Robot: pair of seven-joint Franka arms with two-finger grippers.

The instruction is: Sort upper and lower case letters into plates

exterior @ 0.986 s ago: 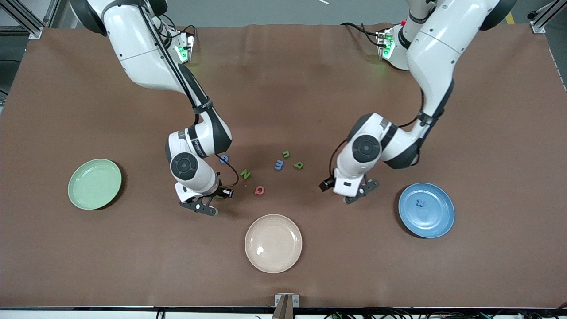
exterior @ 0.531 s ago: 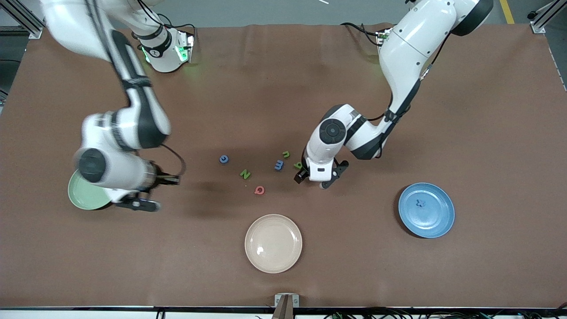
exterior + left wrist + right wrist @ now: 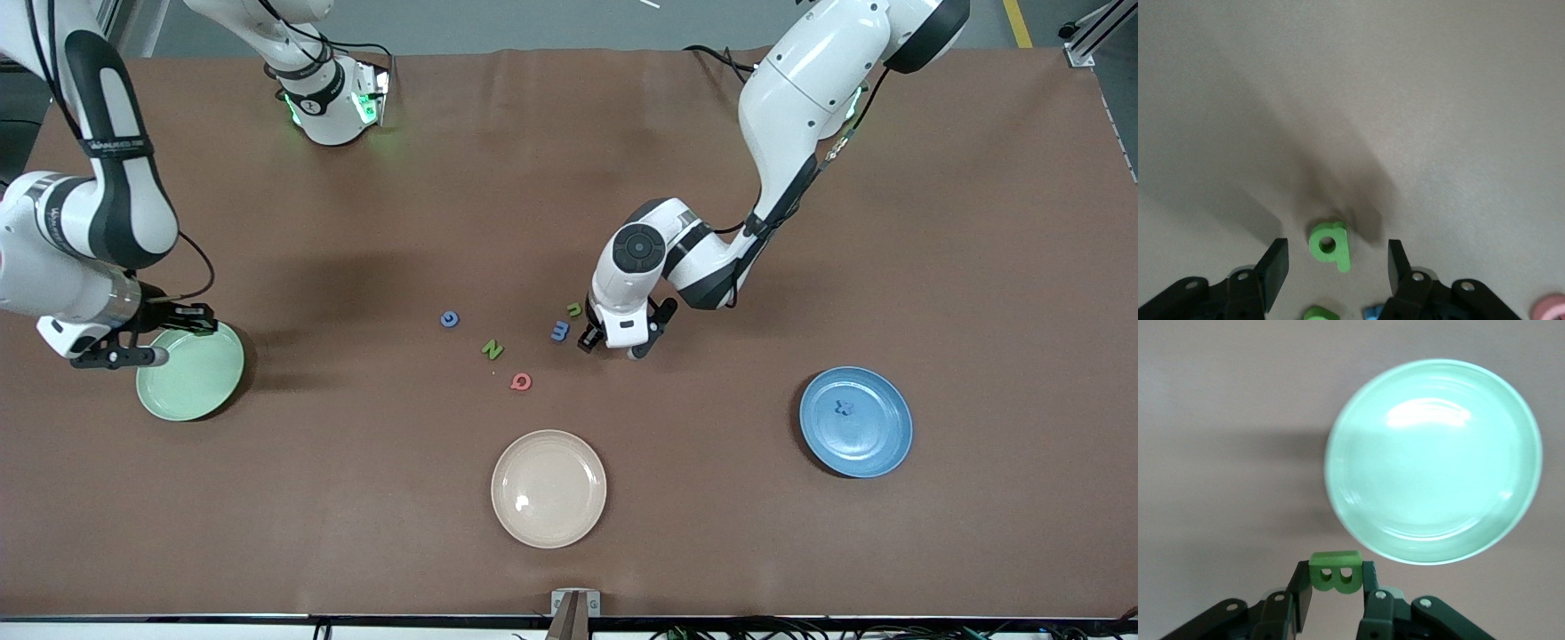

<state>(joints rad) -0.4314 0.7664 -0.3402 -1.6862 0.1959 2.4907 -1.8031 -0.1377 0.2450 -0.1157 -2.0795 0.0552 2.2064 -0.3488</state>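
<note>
Your right pincer [image 3: 120, 357] is hovering in the middle height of the front view at the right arm's end of the table [image 3: 800, 551], just over the rim of the pale green plate [image 3: 191, 387]. It is gripping a green letter B [image 3: 1335, 573] between its fingers, and in the right wrist view the B is hanging over bare table just beside that plate's edge. The plate itself is lying empty. Your left pincer [image 3: 613, 342] is sitting low over the cluster of letters at the centre of the frame. Its fingers are standing apart on either side of a small green letter [image 3: 1330, 245] that looks like a lowercase q, and they are not touching it. Close by it a green n [image 3: 575, 309] and a blue m [image 3: 560, 331] are lying. Toward the right arm's end of the cluster you are seeing a blue G [image 3: 450, 319], a green N [image 3: 492, 349] and a red Q [image 3: 521, 382]. The blue plate [image 3: 880, 449] is resting at the left arm's end, lower in the frame, and is carrying one small blue letter [image 3: 842, 408]. A cream plate [image 3: 548, 529] is sitting low in the middle of the frame.
</note>
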